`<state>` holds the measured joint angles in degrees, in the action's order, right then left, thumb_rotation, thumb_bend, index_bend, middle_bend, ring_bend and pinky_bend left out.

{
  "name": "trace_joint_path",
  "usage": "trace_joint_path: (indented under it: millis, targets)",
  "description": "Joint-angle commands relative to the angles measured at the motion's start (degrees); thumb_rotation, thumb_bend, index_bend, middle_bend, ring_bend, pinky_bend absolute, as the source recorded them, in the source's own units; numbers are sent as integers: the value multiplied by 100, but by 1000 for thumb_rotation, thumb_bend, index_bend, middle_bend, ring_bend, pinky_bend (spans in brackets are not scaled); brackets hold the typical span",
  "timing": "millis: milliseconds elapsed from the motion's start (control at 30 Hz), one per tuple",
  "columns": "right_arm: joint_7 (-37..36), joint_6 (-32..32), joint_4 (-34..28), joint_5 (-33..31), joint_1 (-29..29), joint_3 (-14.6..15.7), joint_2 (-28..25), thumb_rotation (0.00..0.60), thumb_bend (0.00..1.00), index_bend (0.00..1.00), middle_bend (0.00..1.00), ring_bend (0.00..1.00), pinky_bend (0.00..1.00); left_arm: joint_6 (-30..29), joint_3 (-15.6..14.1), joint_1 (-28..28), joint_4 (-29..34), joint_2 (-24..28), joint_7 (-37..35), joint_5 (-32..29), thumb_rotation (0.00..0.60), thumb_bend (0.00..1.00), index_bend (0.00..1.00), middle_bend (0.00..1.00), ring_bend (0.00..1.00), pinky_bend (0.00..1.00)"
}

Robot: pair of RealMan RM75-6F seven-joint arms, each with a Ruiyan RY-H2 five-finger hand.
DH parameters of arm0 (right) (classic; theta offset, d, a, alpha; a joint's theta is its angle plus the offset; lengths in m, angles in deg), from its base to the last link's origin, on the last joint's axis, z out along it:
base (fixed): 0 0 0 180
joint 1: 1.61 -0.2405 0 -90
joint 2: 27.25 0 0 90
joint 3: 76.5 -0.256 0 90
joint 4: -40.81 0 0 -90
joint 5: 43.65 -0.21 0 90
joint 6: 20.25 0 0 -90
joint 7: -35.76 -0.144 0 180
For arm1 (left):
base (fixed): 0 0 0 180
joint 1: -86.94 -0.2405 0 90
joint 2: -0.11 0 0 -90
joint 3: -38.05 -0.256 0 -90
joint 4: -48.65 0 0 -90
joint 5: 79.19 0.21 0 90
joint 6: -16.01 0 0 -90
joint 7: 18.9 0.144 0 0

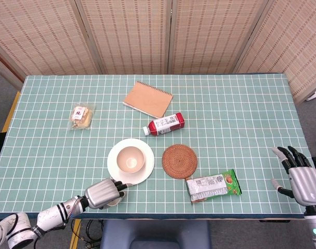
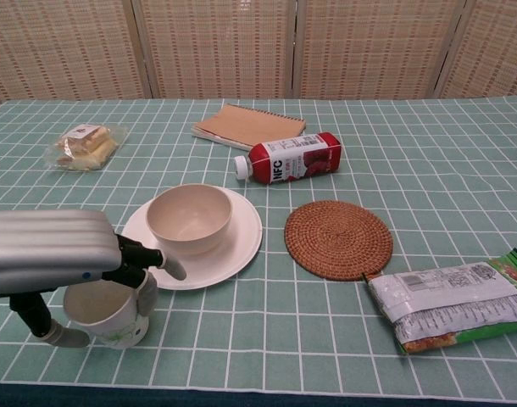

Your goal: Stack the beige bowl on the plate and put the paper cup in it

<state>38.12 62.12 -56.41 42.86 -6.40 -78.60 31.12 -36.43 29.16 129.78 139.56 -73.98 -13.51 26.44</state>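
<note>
The beige bowl sits on the white plate; our left hand wraps the paper cup, fingers closing. Next we lift it into the bowl. Our right hand idles, fingers spread.

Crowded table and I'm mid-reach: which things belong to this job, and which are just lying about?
Job: beige bowl, plate, paper cup, left hand.

Lying about: notebook, red juice bottle, woven coaster, snack packet, wrapped pastry.

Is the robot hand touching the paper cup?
Touching. The chest view shows the left robot hand over the paper cup, one finger pressed on its side and the thumb at its base.
</note>
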Motion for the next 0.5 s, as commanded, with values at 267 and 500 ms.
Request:
trace_joint_path:
  millis: [267, 500]
  targets:
    - [-10, -35, 24, -12, -26, -14, 22, 600, 235, 124, 124, 43, 125, -102, 193, 124, 318, 608, -230, -302, 600, 224, 391, 242, 359, 691]
    - [-33, -59, 65, -27, -35, -15, 49, 600, 234, 124, 124, 43, 125, -90, 587, 323, 642, 1184, -683, -736, 600, 224, 380, 242, 357, 691]
